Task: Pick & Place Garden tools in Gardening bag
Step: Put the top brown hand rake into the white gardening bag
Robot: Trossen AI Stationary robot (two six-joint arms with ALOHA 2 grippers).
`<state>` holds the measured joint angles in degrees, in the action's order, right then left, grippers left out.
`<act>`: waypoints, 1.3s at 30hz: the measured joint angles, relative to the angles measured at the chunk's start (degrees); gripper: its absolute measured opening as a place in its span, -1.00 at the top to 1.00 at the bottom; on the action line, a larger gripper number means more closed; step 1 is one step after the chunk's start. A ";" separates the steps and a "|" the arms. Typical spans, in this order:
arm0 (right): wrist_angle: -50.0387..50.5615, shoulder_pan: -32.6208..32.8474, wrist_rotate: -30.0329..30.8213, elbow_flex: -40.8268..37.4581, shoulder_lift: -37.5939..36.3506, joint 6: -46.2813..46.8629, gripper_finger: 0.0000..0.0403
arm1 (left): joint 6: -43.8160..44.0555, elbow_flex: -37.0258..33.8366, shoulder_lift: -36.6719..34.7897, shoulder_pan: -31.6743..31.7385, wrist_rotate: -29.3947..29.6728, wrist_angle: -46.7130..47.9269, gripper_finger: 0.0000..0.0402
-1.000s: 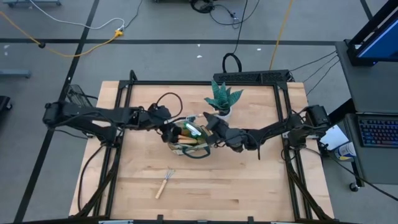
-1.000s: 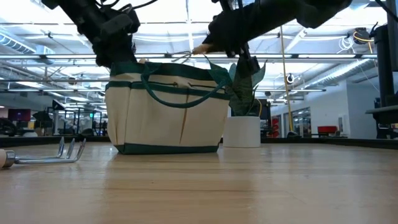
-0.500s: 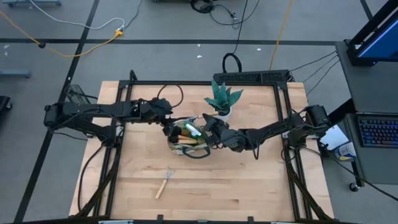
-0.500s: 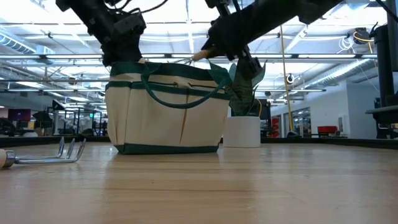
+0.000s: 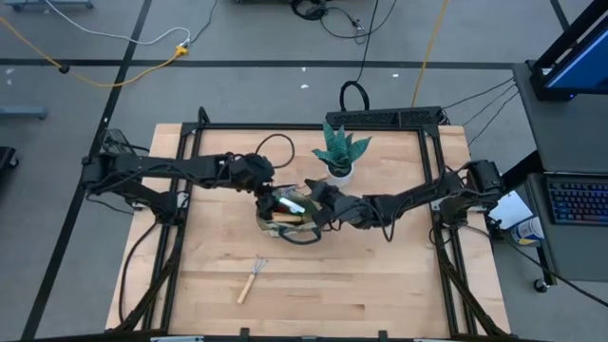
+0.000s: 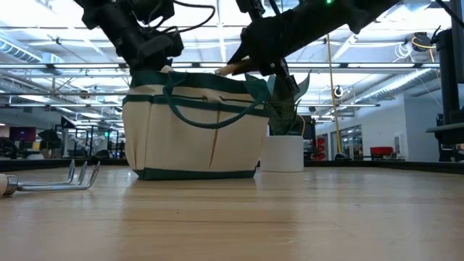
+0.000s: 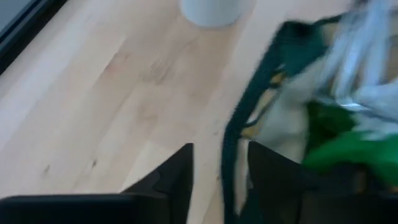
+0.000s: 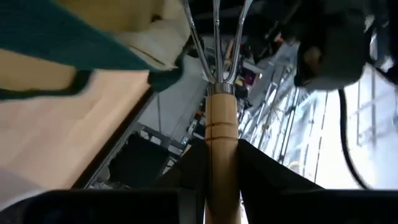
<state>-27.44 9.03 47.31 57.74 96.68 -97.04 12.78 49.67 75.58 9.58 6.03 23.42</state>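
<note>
Tan canvas gardening bag point(image 5: 285, 217) sits mid-frame in the high view, upright on the wood surface point(image 5: 380, 285), dark green trim, loop handle drooping down its side. Something green point(image 5: 291, 199) shows inside its mouth.

My right claw point(image 5: 313, 207) is over the bag's right rim, clamped on the wooden handle of a hand fork point(image 8: 219, 93); in the right wrist view the handle runs straight between my fingers, metal tines pointing at the bag's edge. Low view: handle end point(image 6: 226, 69) pokes out just above the bag top.

My left claw point(image 5: 266, 195) is at the bag's upper-left rim, jaws apart, a green-trimmed edge of the bag point(image 7: 233, 143) between the fingers.

Small rake point(image 5: 250, 278) lies lower left of the bag, well apart. Teal plant in a white pot point(image 5: 339, 152) stands upper right of the bag, near.
</note>
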 joint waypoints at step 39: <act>-1.38 -1.87 -3.85 -0.02 -0.03 2.35 0.72 | -9.99 2.91 2.64 2.89 -10.53 3.70 0.18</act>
<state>-28.82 7.16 43.46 57.71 96.66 -94.69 2.79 52.58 78.23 12.47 -4.50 27.11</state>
